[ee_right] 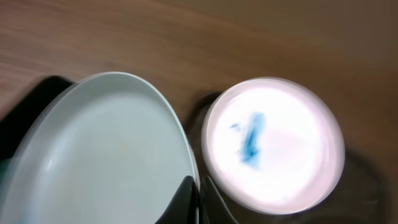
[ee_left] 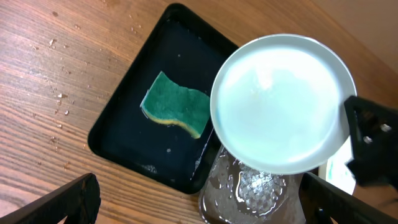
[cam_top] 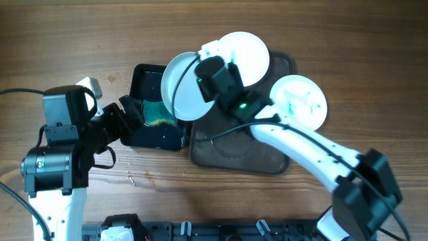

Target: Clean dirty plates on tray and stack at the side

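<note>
I grip the plate (cam_top: 179, 87) by its rim, my right gripper (cam_top: 208, 72) clamped on the edge. My right wrist camera shows the fingertips (ee_right: 194, 198) pinched there. The plate hangs tilted above the line where the basin (cam_top: 144, 72) meets the tray (cam_top: 234, 157), and its face looks white and clean from my left wrist camera. Under its left edge the sponge (cam_top: 157, 115), green on top and yellow beneath, lies flat in the black basin, apart from the plate. The tray below the plate is wet.

My left gripper (cam_top: 132, 112) hovers over the basin's left side with its jaws spread wide, holding nothing. Its fingers (ee_left: 71, 200) show only at the bottom corners of my left wrist camera.

Two more plates lie flat. The far plate (cam_top: 244, 48) sits on the tray's back edge just beside the held one and, though blurred, shows a blue smear in my right wrist camera. The right plate (cam_top: 299, 100) overhangs the tray's right edge and carries faint teal marks. Basin and tray stand touching on the table (cam_top: 348, 40).
</note>
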### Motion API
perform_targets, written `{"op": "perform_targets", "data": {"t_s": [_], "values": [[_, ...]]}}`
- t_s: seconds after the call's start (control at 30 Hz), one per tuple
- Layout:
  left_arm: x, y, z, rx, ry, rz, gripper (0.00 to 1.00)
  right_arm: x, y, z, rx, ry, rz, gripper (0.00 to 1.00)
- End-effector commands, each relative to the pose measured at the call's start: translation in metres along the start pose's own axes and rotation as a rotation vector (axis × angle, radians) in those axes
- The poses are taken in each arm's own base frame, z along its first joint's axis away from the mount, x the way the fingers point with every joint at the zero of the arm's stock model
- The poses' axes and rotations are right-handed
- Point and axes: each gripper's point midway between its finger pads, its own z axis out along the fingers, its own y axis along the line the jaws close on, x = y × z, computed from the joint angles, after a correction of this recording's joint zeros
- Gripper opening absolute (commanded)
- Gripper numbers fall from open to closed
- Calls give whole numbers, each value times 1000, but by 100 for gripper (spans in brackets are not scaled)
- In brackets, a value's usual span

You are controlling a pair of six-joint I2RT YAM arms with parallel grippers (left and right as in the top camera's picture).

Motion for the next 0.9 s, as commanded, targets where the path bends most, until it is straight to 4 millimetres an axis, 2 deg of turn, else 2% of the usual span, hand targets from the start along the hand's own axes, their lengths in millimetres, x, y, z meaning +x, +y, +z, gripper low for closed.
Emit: {"op": "perform_targets", "data": {"t_s": [0.0,0.03,0.07,0.1,0.13,0.2,0.23,0.27,0.3,0.37,0.43,0.47,0.57,0.6,0.7,0.87], "values": [[-7,-3,-4,14,-21,6,100,-58,-29,-67,-291,-80,314,4],[-7,-3,-4,14,-21,6,100,-65,-52,-82,-302,-93,383,4],[-7,-4,-4,15,-23,7,100,-69,-92,-99,-272,-105,481,4],[-8,-4,-3,15,-23,7,100,-64,-128,-109,-217,-104,561,4],[-8,-3,-2,13,-19,6,100,-51,-175,-118,-132,-89,664,4],[-7,-2,1,7,-7,3,100,-16,-245,-130,18,-36,811,4],[-6,-2,3,3,2,1,100,9,-281,-137,109,-1,895,4],[-6,-1,5,-1,9,0,100,43,-323,-145,220,50,1003,4],[-5,0,7,-5,19,-2,100,75,-356,-153,310,94,1087,4],[-5,1,11,-11,30,-4,100,129,-399,-163,445,179,1220,5],[-5,1,13,-15,37,-6,100,179,-424,-164,526,281,1338,4],[-4,2,13,-15,39,-6,100,199,-429,-161,537,333,1379,4],[-4,2,13,-15,39,-6,100,254,-428,-136,506,527,1414,4],[-4,2,13,-15,39,-6,100,264,-423,-129,489,575,1415,4],[-4,2,13,-15,39,-6,100,280,-404,-111,432,689,1392,6],[-4,2,13,-16,40,-6,100,275,-393,-100,427,731,1254,28]]}}
